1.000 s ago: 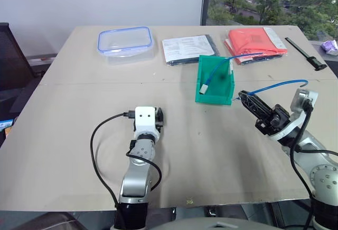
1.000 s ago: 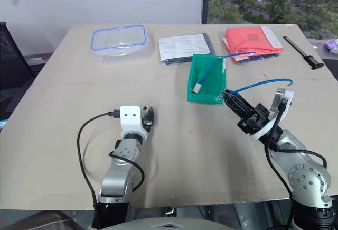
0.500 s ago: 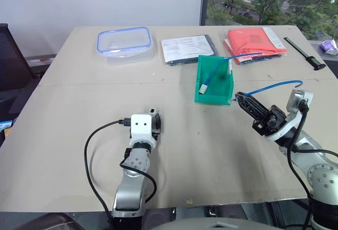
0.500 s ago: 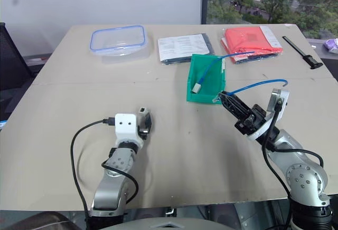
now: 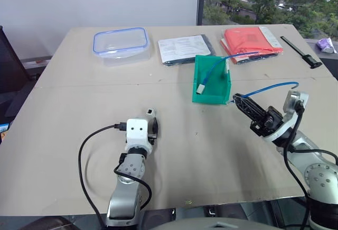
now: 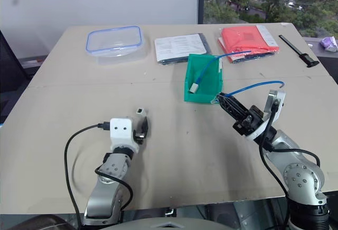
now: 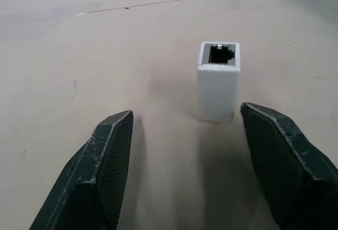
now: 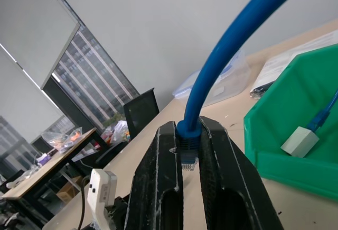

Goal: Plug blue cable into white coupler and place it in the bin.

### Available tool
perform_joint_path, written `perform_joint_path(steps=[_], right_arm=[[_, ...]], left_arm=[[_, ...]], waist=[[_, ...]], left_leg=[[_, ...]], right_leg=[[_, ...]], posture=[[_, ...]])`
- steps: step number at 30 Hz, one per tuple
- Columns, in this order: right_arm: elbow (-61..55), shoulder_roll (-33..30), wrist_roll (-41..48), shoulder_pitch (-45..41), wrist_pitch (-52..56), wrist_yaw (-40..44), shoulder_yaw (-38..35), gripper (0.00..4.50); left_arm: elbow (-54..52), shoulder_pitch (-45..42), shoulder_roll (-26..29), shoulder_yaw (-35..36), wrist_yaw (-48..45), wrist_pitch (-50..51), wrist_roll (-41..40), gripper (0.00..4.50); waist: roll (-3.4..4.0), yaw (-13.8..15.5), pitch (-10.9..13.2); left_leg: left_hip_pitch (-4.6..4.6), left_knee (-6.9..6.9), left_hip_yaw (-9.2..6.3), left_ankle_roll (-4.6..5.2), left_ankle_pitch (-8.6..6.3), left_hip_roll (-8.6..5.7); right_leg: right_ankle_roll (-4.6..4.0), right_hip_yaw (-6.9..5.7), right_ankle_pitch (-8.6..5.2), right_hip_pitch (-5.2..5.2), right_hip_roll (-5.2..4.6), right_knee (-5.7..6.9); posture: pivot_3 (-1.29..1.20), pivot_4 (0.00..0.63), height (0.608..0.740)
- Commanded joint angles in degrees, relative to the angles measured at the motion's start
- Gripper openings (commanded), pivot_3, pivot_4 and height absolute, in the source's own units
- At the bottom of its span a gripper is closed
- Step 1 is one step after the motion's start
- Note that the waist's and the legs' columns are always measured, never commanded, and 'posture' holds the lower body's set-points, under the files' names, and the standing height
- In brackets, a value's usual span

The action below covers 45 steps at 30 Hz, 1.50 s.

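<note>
Two grippers work over the tan table [image 5: 63, 135]. On the left side, the left gripper [image 7: 185, 150] lies low at the table with its two black fingers [image 7: 108, 161] spread wide apart, and the white coupler [image 7: 218, 79] stands upright on the tabletop just beyond the fingertips, in line with the gap between them but nearer the one finger, touching neither, its dark socket hole facing up. From the head views the coupler [image 5: 150, 112] shows as a tiny white block just past the far end of that gripper. On the right side, the right gripper [image 5: 238, 100] is raised off the table and angled up and toward the left, its fingers pressed together on the plug end of the blue cable [image 5: 274, 86], which arcs from the fingertips back over toward the wrist. The green bin [image 5: 211, 93] sits just left of and beyond those fingertips, near the middle of the table, and already holds another blue cable tipped with a white block [image 5: 200, 89]. Well beyond, at the far side, lie a clear box with a blue rim [image 5: 120, 42], some papers [image 5: 182, 47] and a red folder [image 5: 251, 38].
</note>
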Motion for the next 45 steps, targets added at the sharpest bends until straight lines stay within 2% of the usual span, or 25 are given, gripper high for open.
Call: perform_joint_path(steps=[1, 32, 40, 45], right_arm=[[-0.7, 0.1, 0.1, -0.7, -0.4, 0.9, -0.3, 0.00], [-0.6, 1.1, -1.3, -1.1, -0.4, 1.0, 0.6, 0.00], [-0.9, 1.6, -2.0, -0.5, -0.7, 1.0, 0.8, 0.00], [-0.7, 2.1, -2.6, -0.8, -0.9, 1.0, 1.1, 0.00]], left_arm=[[-0.7, 1.6, -0.1, 0.4, 0.1, 0.6, 0.0, 3.28], [1.7, -1.3, 0.0, 6.1, 4.8, 2.2, -0.3, 3.28], [-1.7, 5.7, 4.7, -0.7, -6.3, -4.5, -3.3, 3.28], [2.0, 2.1, 4.1, -1.6, -5.4, -3.8, -1.6, 3.28]], waist=[[0.00, 0.0, 0.0], [0.00, 0.0, 0.0], [0.03, 0.0, 0.0], [0.04, 0.4, 0.0]], left_leg=[[0.00, 0.00, 0.00, 0.00, 0.00, 0.00], [0.12, 0.00, 0.05, 0.00, 0.00, 0.06], [0.14, -0.11, 0.10, -0.01, -0.01, 0.07], [0.07, -0.06, 0.10, 0.00, 0.00, -0.02]], right_leg=[[0.00, 0.00, 0.00, 0.00, 0.00, 0.00], [-0.01, -0.01, 0.00, 0.01, 0.06, 0.09], [-0.04, 0.08, -0.02, 0.01, -0.03, 0.02], [-0.21, 0.01, -0.12, 0.02, -0.42, -0.03]], posture=[[0.00, 0.150, 0.737], [0.00, 0.150, 0.737], [0.00, 0.150, 0.737], [0.00, 0.150, 0.737]])
